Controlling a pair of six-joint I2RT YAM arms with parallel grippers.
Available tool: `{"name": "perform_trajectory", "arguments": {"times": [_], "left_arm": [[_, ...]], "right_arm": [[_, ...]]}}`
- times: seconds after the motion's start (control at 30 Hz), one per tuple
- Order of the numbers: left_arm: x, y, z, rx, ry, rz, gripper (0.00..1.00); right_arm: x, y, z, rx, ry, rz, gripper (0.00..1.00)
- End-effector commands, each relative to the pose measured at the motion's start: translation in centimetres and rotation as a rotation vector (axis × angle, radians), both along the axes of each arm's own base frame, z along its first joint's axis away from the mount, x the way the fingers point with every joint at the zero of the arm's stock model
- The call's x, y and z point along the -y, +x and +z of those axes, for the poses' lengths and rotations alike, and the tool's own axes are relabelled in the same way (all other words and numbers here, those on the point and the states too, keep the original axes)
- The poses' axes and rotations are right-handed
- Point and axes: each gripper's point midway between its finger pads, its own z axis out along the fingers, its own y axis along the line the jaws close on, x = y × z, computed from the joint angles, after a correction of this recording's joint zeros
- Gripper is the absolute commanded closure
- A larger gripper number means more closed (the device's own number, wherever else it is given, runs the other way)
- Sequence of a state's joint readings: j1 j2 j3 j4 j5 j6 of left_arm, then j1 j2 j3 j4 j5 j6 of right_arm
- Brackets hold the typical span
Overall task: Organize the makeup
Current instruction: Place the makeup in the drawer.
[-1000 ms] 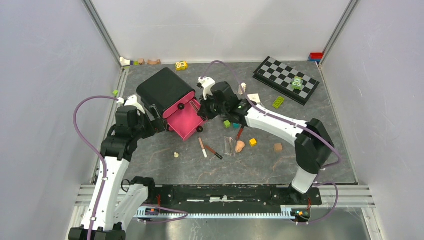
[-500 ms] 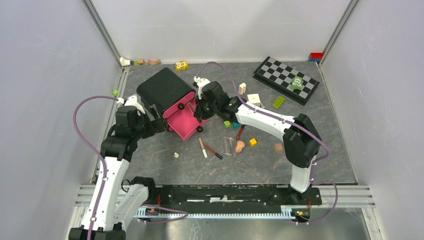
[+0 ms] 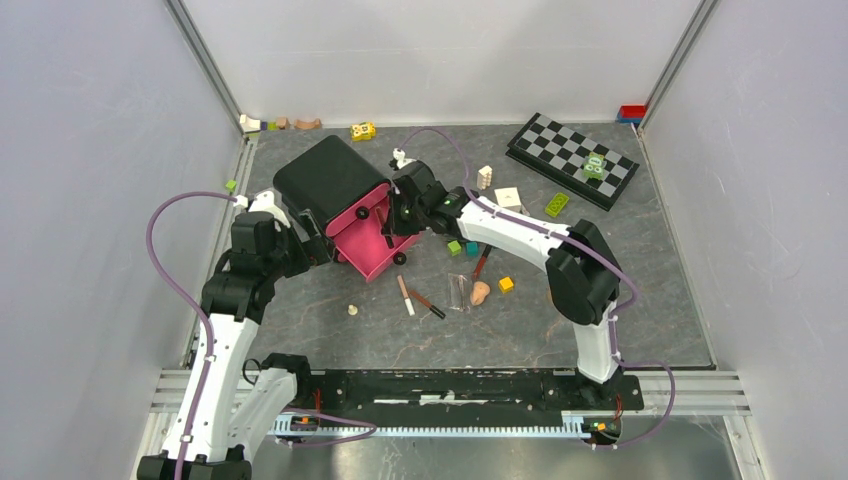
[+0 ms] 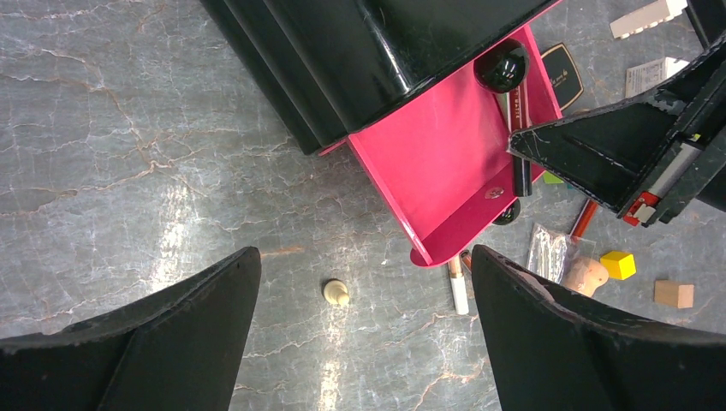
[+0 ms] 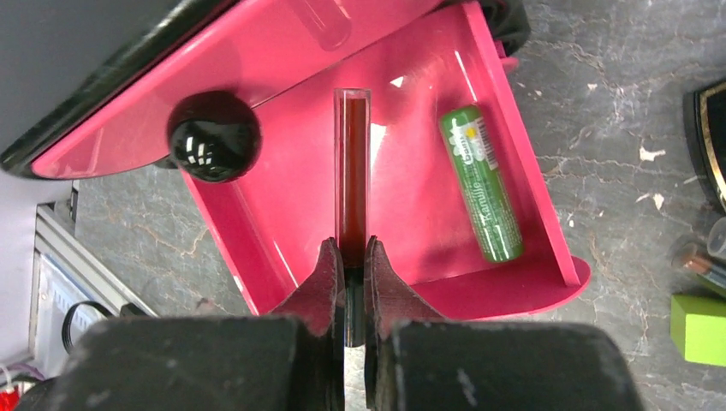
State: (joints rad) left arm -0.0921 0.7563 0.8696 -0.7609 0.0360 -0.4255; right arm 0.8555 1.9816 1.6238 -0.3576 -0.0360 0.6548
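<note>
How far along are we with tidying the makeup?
Done: a green tube lies in the pink drawer. In hand: the right gripper is shut on a thin red tube over that drawer; the left gripper hangs open and empty. Left on the table: a white pencil, a brown pencil, a peach sponge, a clear packet and a black compact.

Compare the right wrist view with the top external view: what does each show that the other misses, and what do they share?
Right wrist only: the green tube lying in the pink drawer, and the fingers pinching the near end of the slim red tube. Top external only: the chessboard, the peach sponge, the yellow block and the left arm. Both: the pink drawer, its black knob and the right gripper over it.
</note>
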Motion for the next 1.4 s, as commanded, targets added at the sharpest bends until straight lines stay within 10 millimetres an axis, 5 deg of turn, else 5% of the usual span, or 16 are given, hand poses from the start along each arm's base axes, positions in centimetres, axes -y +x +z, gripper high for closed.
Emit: {"name": "perform_trajectory", "arguments": {"times": [0.0,0.47,0.87,1.17,1.37], "left_arm": [[0.1,0.4,0.8,0.046,0.013,-0.025,0.02],[0.1,0.4,0.9,0.051,0.013,-0.024,0.02],[0.2,0.4,0.9,0.050,0.012,-0.025,0.02],[0.1,0.4,0.9,0.050,0.013,-0.024,0.02],[0.1,0.4,0.8,0.049,0.013,-0.024,0.02]], "right_arm": [[-0.3,1.1,0.7,-0.020,0.032,-0.112,1.00],[-1.8,2.9,-0.7,0.030,0.006,-0.064,0.99],[-1.4,4.1,-0.6,0.193,-0.087,0.048,0.83],[0.2,4.6,1.3,0.285,-0.127,0.042,0.59],[1.1,4.4,3.0,0.316,-0.128,0.029,0.59]]}}
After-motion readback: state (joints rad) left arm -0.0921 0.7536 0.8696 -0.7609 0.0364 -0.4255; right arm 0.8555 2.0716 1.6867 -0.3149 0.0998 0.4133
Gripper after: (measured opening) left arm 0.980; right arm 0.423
